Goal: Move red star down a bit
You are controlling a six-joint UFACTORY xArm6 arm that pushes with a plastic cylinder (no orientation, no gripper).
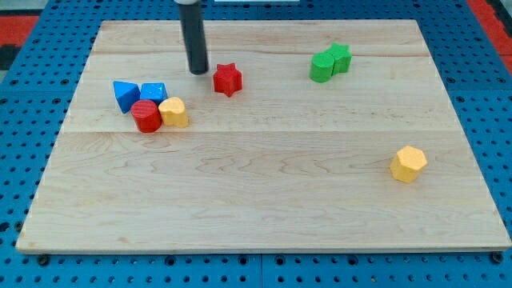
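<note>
The red star [227, 78] lies on the wooden board [264, 192] in the upper middle-left. My tip [198, 71] is on the board just to the star's left and slightly above it, a small gap apart, not touching. The dark rod rises straight up out of the view's top.
A cluster sits at the left: a blue block [125, 94], a second blue block [154, 92], a red cylinder [146, 116] and a yellow block [174, 112]. Two green blocks [330, 62] lie touching at the upper right. A yellow hexagon block [409, 163] lies at the right.
</note>
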